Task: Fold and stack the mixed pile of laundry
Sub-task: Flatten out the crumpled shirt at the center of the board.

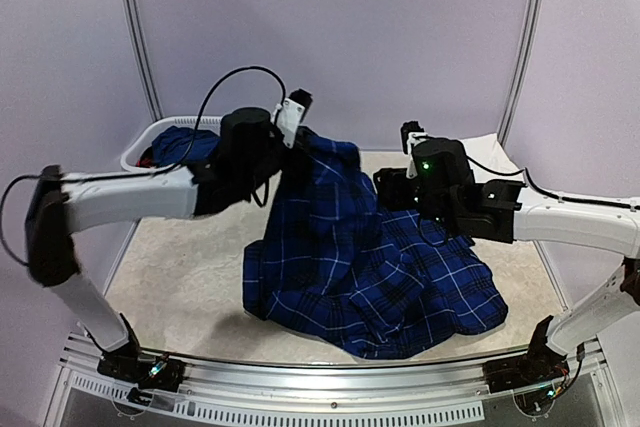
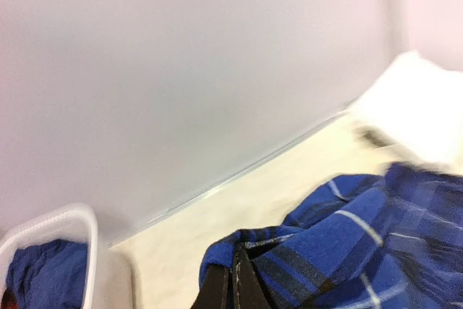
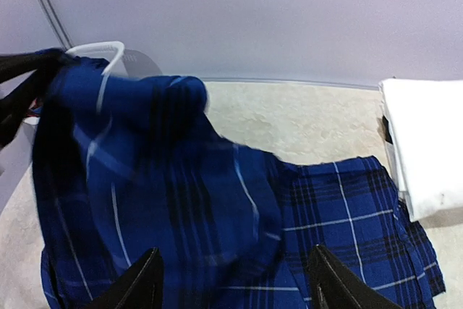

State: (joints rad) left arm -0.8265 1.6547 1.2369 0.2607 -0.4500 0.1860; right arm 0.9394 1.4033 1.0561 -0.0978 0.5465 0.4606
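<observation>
The navy plaid shirt (image 1: pixel 370 267) lies bunched up in the middle of the table, its far left corner lifted. My left gripper (image 1: pixel 298 139) holds that corner up; in the left wrist view the left gripper (image 2: pixel 235 284) is shut on the shirt's edge (image 2: pixel 347 244). My right gripper (image 1: pixel 392 187) hovers over the shirt's right half. Its fingers (image 3: pixel 137 287) stand wide apart above the plaid cloth (image 3: pixel 181 200), with nothing between them. A white item lies at the far right. A solid blue piece (image 1: pixel 190 142) and a bit of red (image 1: pixel 148 159) sit in the basket.
The white plastic basket (image 1: pixel 140 142) stands at the far left, beside the left arm. The table's beige mat (image 1: pixel 180 277) shows to the left of the shirt. A pale curtain wall with metal poles (image 1: pixel 135 27) closes off the back.
</observation>
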